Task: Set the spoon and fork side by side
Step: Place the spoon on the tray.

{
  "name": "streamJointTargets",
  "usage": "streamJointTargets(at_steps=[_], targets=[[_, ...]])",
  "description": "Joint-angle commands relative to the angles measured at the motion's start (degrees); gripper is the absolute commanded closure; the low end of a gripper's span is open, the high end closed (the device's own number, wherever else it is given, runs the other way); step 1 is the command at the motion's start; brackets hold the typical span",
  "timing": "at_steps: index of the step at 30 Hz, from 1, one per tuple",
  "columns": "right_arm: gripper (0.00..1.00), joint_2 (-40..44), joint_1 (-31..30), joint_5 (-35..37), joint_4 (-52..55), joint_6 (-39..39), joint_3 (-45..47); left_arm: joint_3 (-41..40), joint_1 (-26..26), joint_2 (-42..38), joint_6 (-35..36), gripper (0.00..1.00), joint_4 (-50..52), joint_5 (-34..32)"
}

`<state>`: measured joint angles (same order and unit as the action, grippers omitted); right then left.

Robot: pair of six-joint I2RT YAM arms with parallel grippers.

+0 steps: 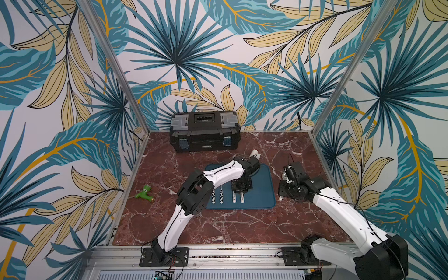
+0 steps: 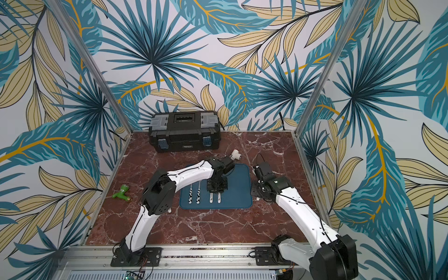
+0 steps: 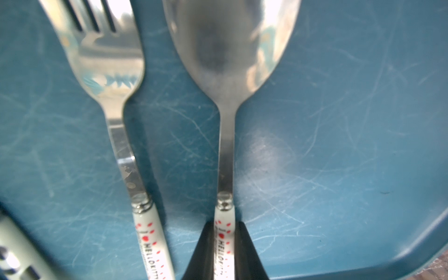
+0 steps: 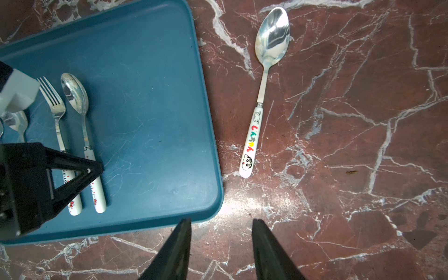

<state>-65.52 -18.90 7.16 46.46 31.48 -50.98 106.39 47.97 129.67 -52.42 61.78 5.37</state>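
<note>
Left hand point(image 3: 225, 228) is pinched tight on the handle of the spoon point(image 3: 226, 72), which sits in the blue tray point(image 3: 339, 121) just beside the fork point(image 3: 106, 72), pretty much parallel. Right hand point(image 4: 221, 221) hangs part-open and empty over the worktop point(image 4: 363, 169), near a cartoon-handled spoon point(image 4: 252, 135).

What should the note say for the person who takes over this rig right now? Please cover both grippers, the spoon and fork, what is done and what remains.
Left gripper: shut on the handle of the spoon.
Right gripper: open, empty, above the table beside the tray.
Spoon and fork: on the blue tray, parallel, heads the same way, with a narrow gap between them.
Done: the pair looks side by side.
Left: open the left gripper and lift away without nudging the spoon.
Note: a second spoon lies on the table, off the tray.
</note>
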Motion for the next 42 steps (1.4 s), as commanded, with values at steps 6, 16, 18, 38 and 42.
streamJointTargets(at_steps=[6,16,18,38,42], targets=[[0.49,0.0,0.3,-0.5,-0.5,-0.3,1.2,3.1,0.4,1.7,0.3,0.86,0.3,0.3],[0.43,0.4,0.4,-0.3,-0.5,-0.2,1.3,3.3,0.5,1.7,0.4,0.78,1.8,-0.2],[0.41,0.4,0.4,-0.2,-0.6,-0.1,1.4,3.2,0.5,1.7,0.3,0.75,1.8,-0.1],[0.38,1.1,0.4,0.7,-0.2,0.0,1.7,10.0,1.6,-2.9,2.6,0.60,7.3,-7.4],[0.36,1.4,0.6,3.7,0.6,0.8,1.8,10.1,1.4,-7.3,2.4,0.57,9.9,-11.1]])
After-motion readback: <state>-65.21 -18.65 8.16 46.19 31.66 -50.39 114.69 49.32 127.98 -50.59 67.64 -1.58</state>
